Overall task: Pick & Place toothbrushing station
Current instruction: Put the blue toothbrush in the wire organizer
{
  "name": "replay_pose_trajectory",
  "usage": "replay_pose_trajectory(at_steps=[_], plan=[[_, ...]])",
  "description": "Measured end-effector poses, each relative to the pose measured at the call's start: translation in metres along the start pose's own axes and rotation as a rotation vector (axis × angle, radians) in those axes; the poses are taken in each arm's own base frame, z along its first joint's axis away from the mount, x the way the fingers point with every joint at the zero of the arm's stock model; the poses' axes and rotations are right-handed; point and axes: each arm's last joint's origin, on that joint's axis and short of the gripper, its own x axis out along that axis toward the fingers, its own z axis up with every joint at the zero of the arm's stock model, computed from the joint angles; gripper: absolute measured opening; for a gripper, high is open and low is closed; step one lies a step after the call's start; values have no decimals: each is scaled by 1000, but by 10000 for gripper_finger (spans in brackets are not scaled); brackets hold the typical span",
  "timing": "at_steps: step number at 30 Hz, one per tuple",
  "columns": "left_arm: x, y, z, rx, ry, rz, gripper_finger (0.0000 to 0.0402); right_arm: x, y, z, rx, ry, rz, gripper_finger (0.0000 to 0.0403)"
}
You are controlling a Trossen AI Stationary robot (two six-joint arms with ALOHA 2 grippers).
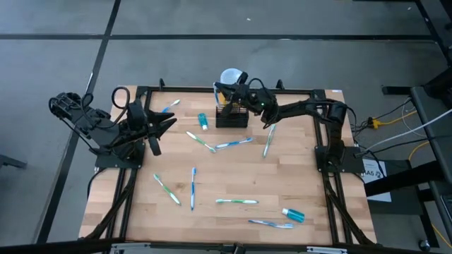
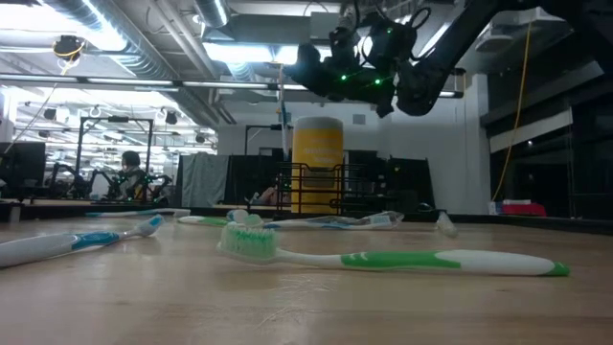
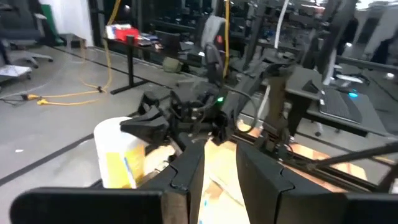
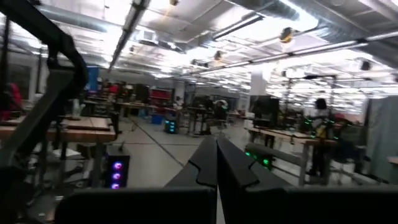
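Observation:
The toothbrushing station (image 1: 232, 116), a small black wire-mesh holder, stands on the table near its far edge, in front of a yellow cylinder with a white top (image 1: 231, 76). The low view shows the station (image 2: 311, 189) before the cylinder (image 2: 317, 163). My right gripper (image 1: 219, 89) hovers shut above the station's far left corner, pointing toward the table's left; its fingers (image 4: 216, 155) hold a toothbrush. My left gripper (image 1: 171, 124) waits raised over the table's left side, open, with nothing between its fingers (image 3: 186, 171).
Several toothbrushes lie scattered on the wood, among them a green one (image 2: 383, 257) near the front and a pair (image 1: 219, 144) just before the station. A small teal tube (image 1: 203, 121) stands left of the station, and another (image 1: 294, 214) lies at the near right. A black frame rims the table.

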Motion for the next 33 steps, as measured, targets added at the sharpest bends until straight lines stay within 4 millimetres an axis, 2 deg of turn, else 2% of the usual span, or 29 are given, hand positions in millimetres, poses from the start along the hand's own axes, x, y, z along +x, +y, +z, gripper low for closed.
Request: replay_pose_trajectory(at_steps=[7, 18, 33], plan=[[0, -1, -1, -5, 19, -41, 88, -1, 14, -6, -94, 72, -77, 0], [0, -2, -1, -7, 32, -70, 88, -3, 28, -10, -144, 143, -106, 0], [0, -5, -2, -6, 45, -98, 88, -5, 35, -15, -153, 208, -123, 0]])
